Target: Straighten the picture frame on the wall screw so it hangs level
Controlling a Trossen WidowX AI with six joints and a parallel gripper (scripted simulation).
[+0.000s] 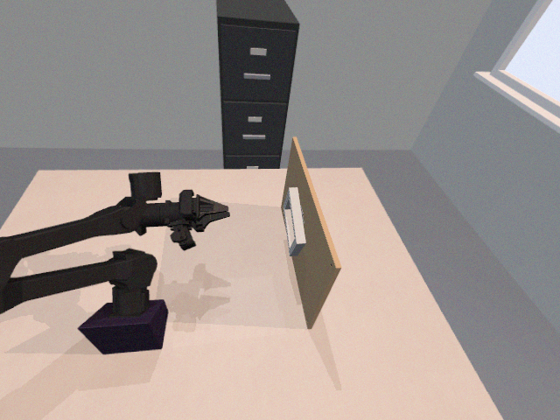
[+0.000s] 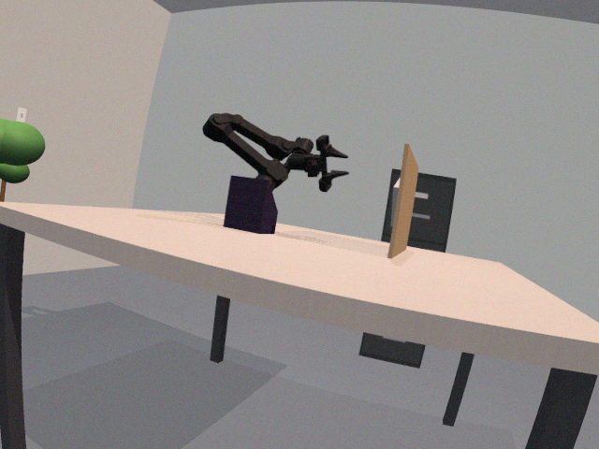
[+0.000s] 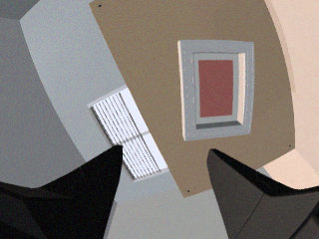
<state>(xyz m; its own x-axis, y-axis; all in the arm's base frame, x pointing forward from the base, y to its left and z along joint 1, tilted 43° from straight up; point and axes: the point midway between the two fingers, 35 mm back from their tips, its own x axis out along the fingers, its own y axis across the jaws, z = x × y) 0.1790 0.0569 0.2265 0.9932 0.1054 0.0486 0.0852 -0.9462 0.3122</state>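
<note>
A small picture frame [image 1: 292, 221] with a grey border and a red middle [image 3: 215, 88] hangs on a brown upright wall board [image 1: 311, 226] standing on the table. The screw and the strip behind the frame are hidden. My gripper [image 1: 221, 211] is open and empty. It hovers in the air well short of the board, pointing at the frame, with a clear gap between fingertips and frame. In the side view the gripper [image 2: 338, 164] is apart from the board [image 2: 402, 203]. In the wrist view both dark fingers frame the bottom, and the frame is above them.
The arm's dark base block [image 1: 124, 325] stands on the table at the left. A dark filing cabinet [image 1: 256, 86] stands behind the table. A window [image 1: 528, 59] is in the right wall. A green plant [image 2: 17, 150] is at far left in the side view.
</note>
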